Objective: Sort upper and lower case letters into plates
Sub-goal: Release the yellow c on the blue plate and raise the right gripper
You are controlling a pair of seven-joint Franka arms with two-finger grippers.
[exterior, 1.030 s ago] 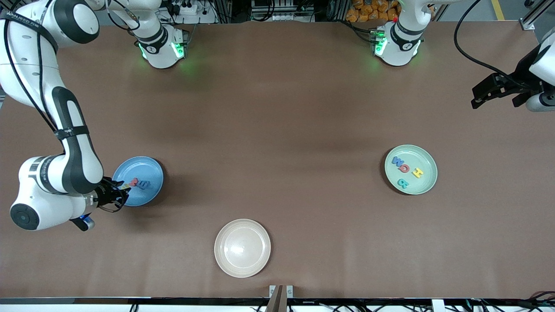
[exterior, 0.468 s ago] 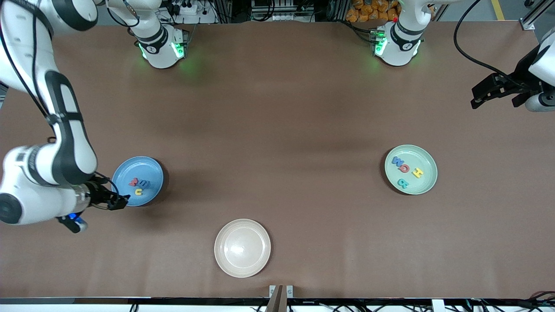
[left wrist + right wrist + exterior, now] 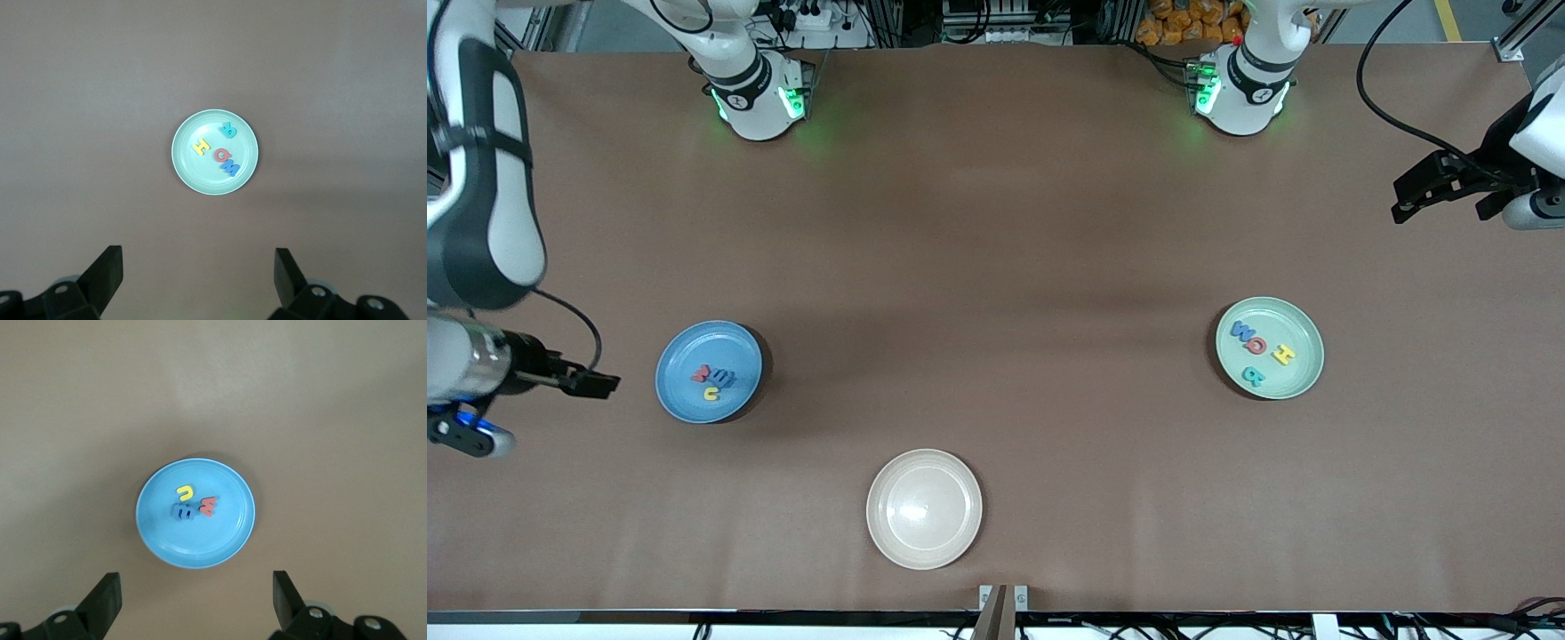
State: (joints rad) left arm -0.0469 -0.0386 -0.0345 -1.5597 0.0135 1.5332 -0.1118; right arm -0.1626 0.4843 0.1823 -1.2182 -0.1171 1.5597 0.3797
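Note:
The blue plate lies toward the right arm's end of the table. It holds a red letter, a blue letter and a yellow letter. My right gripper hangs open and empty over the bare table beside that plate. The right wrist view shows the blue plate with its yellow letter. The mint green plate holds several letters, among them a yellow H. My left gripper waits open over the table's end, and its wrist view looks down on the green plate.
An empty cream-beige plate sits nearest the front camera, about midway between the two arms' ends. The arm bases stand along the table's edge farthest from the camera. Bare brown tabletop lies between the plates.
My right gripper opened and left the yellow letter in the blue plate, then drew back off the plate toward the table's end. The left arm has not moved.

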